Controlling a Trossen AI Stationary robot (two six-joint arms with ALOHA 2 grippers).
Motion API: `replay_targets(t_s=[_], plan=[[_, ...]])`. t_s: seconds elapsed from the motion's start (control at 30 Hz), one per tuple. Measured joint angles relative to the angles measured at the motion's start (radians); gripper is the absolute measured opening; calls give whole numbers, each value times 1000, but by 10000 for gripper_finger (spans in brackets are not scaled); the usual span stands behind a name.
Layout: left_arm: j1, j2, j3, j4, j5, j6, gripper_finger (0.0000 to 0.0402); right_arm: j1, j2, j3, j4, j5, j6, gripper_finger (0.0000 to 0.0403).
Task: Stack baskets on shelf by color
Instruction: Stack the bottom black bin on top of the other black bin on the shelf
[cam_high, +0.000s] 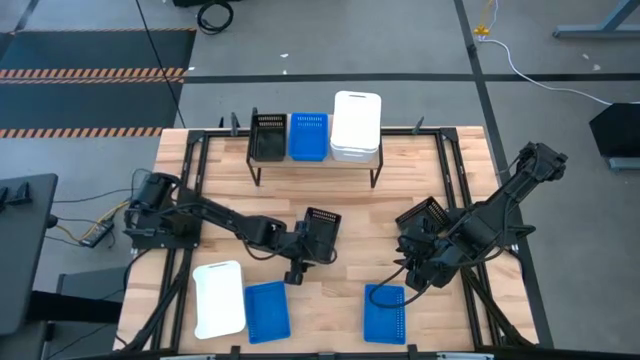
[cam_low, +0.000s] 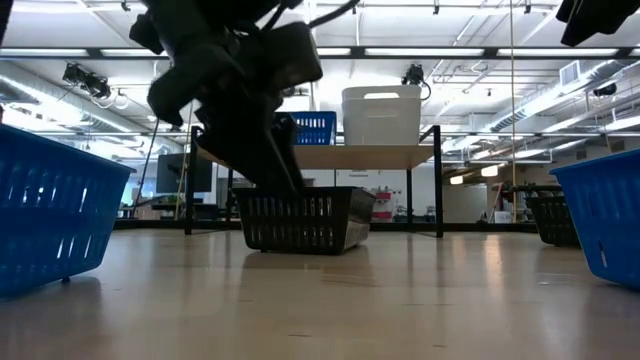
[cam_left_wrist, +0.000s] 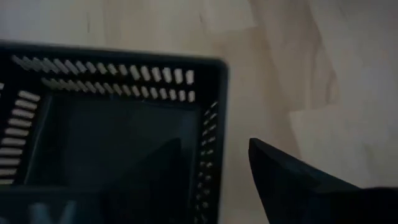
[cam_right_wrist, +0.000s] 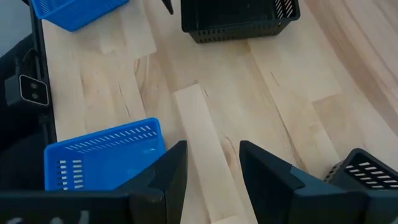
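The black basket sits mid-surface, short of the shelf. It looks light, stiff and thin-walled, so pinch one rim wall. The left claw straddles that wall, fingers apart; the right claw hangs apart, empty

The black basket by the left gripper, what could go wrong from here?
1. The left gripper straddles one wall of the black basket near a corner; gripped there, the basket may tilt or slip when lifted.
2. The shelf already holds a black, a blue and a white basket close together, so a tilted basket could bump them.
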Motion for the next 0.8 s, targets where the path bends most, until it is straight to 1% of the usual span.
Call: replay_targets(t_s=[0.17, 0.27, 0.37, 0.43, 0.6, 0.67, 0.8], plan=[[15, 10, 0, 5, -25, 0, 205, 0, 0, 0, -2, 0, 0, 153], [20, 10, 0, 0, -31, 8, 192, 1, 0, 0, -3, -1, 1, 153], [13, 10, 0, -18, -31, 49, 160, 9, 0, 0, -3, -1, 4, 153], [5, 10, 0, -28, -27, 53, 129, 18, 0, 0, -3, -1, 12, 153], [-9, 10, 0, -34, -7, 55, 28, 43, 0, 0, -2, -1, 38, 153], [-9, 10, 0, -28, -8, 57, 15, 52, 0, 0, -2, 0, 49, 153], [-8, 10, 3, -4, -18, 85, 17, 70, 0, 0, -2, 11, 59, 153]])
